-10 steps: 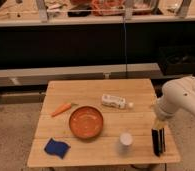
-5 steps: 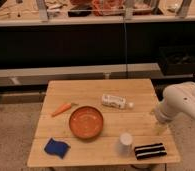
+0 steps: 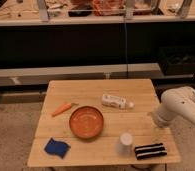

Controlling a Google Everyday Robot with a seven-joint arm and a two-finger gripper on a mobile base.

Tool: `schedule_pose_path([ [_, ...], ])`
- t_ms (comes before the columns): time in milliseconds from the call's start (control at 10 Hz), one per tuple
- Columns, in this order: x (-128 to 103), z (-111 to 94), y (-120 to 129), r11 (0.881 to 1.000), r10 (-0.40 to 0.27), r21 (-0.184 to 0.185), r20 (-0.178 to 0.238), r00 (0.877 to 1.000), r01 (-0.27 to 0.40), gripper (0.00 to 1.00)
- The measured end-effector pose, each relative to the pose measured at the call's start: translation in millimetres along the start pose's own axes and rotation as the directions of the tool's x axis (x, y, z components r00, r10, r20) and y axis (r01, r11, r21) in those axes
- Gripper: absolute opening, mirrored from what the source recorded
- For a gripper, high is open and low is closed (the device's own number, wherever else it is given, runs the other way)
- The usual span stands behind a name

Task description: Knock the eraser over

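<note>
The eraser (image 3: pixel 150 150), a black block with two white stripes, lies flat on its long side near the front right corner of the wooden table (image 3: pixel 101 89), just right of the white cup (image 3: pixel 124 143). My white arm (image 3: pixel 180 106) reaches in from the right. The gripper (image 3: pixel 157 128) hangs at its end above the table's right edge, a little behind and above the eraser, not touching it.
An orange bowl (image 3: pixel 86 121) sits mid-table, with a carrot (image 3: pixel 62 108) to its left and a white bottle (image 3: pixel 116 102) lying behind it. A blue sponge pad (image 3: pixel 57 148) lies at the front left. A dark shelf unit stands behind the table.
The eraser stood upright at the front right one second ago; it has fallen and now lies flat. The arm has moved down a little.
</note>
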State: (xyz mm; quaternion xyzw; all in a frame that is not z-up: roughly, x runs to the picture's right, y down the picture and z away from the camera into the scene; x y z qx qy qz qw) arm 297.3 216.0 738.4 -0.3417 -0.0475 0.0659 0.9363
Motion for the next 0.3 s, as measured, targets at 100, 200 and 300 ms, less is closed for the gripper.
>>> schedule_pose_path([
  [100,4.0,1.8,3.8,1.000,0.009,-0.011,0.006,1.000,-0.009,0.65],
  [200,6.1,2.4,4.8,1.000,0.013,-0.013,0.010,1.000,-0.013,0.58],
  [300,5.7,3.6,4.7,1.000,0.012,-0.016,0.014,1.000,-0.012,0.48],
])
